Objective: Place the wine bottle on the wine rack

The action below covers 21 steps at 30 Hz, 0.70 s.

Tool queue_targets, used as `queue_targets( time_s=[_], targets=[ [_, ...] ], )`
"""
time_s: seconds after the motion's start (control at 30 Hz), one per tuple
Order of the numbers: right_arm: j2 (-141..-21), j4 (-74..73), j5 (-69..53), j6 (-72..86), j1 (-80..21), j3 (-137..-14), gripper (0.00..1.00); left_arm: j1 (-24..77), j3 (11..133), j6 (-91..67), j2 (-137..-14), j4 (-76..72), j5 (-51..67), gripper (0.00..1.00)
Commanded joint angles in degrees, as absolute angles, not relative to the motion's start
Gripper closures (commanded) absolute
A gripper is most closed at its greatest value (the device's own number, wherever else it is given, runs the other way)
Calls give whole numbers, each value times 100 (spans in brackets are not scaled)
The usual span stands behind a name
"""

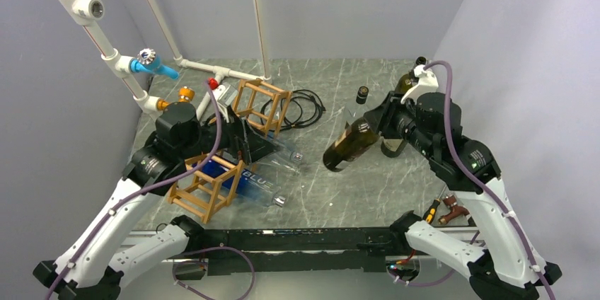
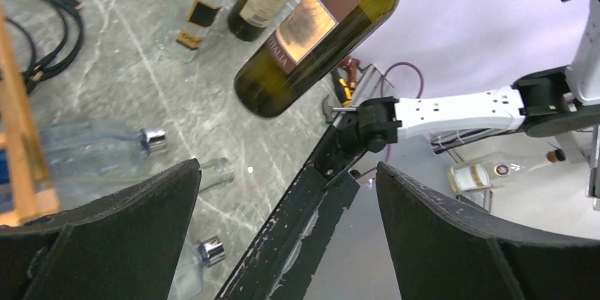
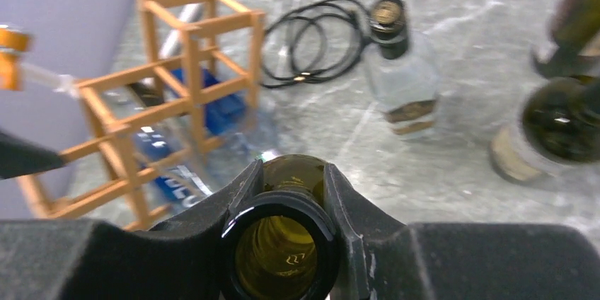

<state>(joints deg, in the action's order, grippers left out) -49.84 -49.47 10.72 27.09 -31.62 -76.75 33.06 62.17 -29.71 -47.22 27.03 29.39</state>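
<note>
Grey veined tabletop (image 1: 354,187), plain pale lilac walls (image 1: 339,10) on three sides.

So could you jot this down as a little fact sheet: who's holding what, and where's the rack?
wine bottle: dark green, in the air above the table, tilted, base lower than neck
right fingers: shut on the wine bottle's neck
left fingers: open, holding nothing
wine rack: orange wooden lattice on the left side, by the left arm
near the rack: clear bottle with blue label, lying down, seemingly partly inside it
job status: wine bottle not yet on the rack
</note>
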Motion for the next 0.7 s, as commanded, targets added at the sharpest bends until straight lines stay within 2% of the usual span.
queue_targets(
  time_s=[0.0,0.1,0.3,0.5,0.67],
  targets=[
    [-5217,-3928,-439,3543,-3164,-8474,100,3562,6259,-3099,-4765,1613,3417,1],
    [-5446,-3428,-1176,3967,-3164,-8740,100,3948,6591,-2638,-4864,1822,2901,1],
    [-5901,-2528,-1858,4751,-3164,-8833,100,5105,7658,-1154,-5376,2858,691,0],
    [-6062,-1300,-2176,5684,-3173,-8321,100,5531,8168,-793,-5839,3420,-286,0],
    [-6376,-856,-2490,6044,-3258,-8304,100,5607,8168,-788,-6097,3733,-680,0]
  ],
)
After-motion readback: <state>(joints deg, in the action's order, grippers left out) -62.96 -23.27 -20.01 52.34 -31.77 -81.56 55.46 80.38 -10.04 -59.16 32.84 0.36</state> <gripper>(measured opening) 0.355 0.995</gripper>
